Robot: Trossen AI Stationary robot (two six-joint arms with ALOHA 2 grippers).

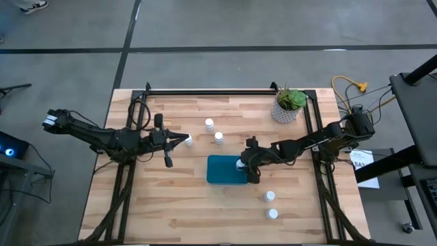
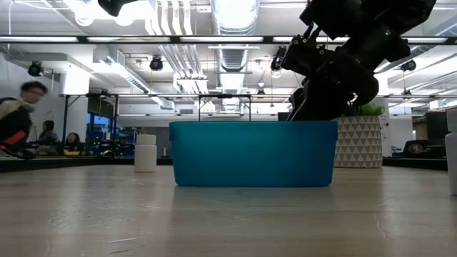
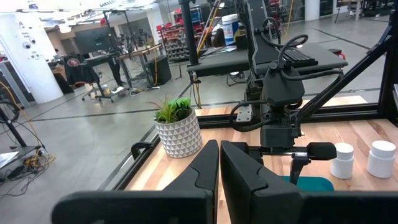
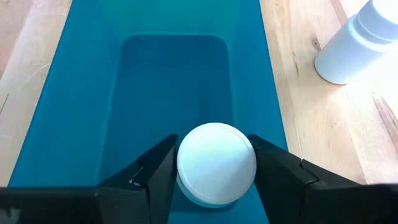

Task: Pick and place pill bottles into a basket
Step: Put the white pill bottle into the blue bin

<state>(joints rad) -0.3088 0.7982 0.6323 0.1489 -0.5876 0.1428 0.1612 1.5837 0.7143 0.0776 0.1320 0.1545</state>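
Overhead down, low level (close), both sharing basket (image 1: pixel 225 169)

Smooth teal plastic basket (image 4: pixel 74 112), wood table (image 1: pixel 177 205)

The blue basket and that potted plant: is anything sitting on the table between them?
No. In the high view, only bare wood lies between the basket and the potted plant, though the right arm crosses above it.

A light wooden bench (image 1: pixel 171 205) carries a white, triangle-patterned plant pot (image 1: pixel 285 111) with a green plant (image 1: pixel 291 99), standing at the far corner beyond the right gripper (image 1: pixel 240 165). Off the bench on that side, a yellow cable (image 1: pixel 351 87) lies on the grey floor (image 1: pixel 239 24). People (image 2: pixel 21 118) sit in the room behind.
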